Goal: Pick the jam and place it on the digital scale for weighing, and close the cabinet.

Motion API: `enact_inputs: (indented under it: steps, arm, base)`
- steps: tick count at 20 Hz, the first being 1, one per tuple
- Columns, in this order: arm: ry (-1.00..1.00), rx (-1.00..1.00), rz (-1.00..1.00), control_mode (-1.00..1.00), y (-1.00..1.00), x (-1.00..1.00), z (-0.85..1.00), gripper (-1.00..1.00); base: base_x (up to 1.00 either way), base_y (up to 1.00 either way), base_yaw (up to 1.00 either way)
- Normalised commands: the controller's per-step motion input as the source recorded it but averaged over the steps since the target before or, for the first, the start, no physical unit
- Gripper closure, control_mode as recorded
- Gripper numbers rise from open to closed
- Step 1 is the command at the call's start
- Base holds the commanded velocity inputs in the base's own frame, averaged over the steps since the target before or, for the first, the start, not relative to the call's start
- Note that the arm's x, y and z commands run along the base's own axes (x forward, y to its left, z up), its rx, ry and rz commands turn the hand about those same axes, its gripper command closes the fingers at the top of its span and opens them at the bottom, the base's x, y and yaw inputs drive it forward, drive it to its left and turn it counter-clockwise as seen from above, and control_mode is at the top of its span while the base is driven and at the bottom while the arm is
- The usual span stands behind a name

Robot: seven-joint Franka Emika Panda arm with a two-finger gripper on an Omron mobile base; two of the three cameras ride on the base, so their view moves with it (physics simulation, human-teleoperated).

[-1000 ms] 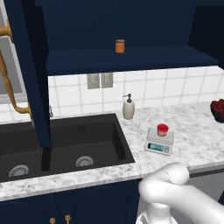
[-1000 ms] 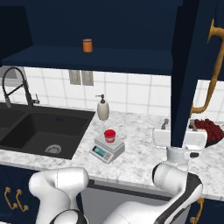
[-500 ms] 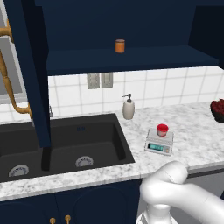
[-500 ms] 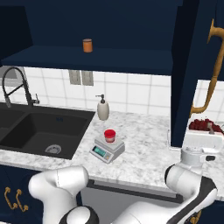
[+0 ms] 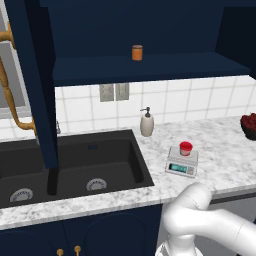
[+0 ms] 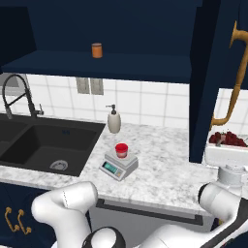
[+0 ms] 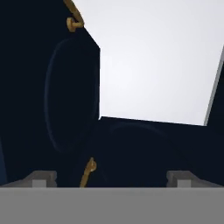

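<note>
The jam (image 5: 185, 148) (image 6: 121, 150), a short jar with a red lid, stands on the silver digital scale (image 5: 182, 163) (image 6: 119, 164) on the marble counter. The navy wall cabinet is open: its left door (image 5: 31, 75) hangs over the sink and its right door (image 6: 208, 72) with a curved brass handle (image 6: 236, 72) juts out at the right. My hand (image 6: 226, 156) sits low beside that right door's lower edge, far from the jam. My gripper (image 7: 111, 179) is open with nothing between its fingertips (image 7: 43, 177), facing a navy arched panel (image 7: 70, 96).
An orange-brown jar (image 5: 137, 52) (image 6: 97, 50) stands on the open cabinet shelf. A white soap dispenser (image 5: 146, 123) is behind the scale, next to the black sink (image 5: 70, 165). A bowl of red fruit (image 6: 227, 139) sits on the counter behind my hand.
My hand has swung right and slightly lower, coming beside the right cabinet door's bottom edge. The jam, the scale and both doors have stayed put.
</note>
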Motion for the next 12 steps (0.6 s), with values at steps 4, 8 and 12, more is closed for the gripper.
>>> enact_inputs:
  steps: [4, 8, 12]
  arm:
    - [0.0, -0.04, 0.0, -1.0, -0.05, -0.17, 0.74, -1.0]
    - [0.0, -0.18, 0.03, -1.0, 0.23, -0.14, 1.0, -1.0]
    - [-0.01, -0.32, 0.08, -1.0, 0.82, 0.0, 0.78, -1.0]
  base:
    - [0.0, 0.0, 0.0]
    - [0.0, 0.0, 0.0]
    - [0.0, 0.0, 0.0]
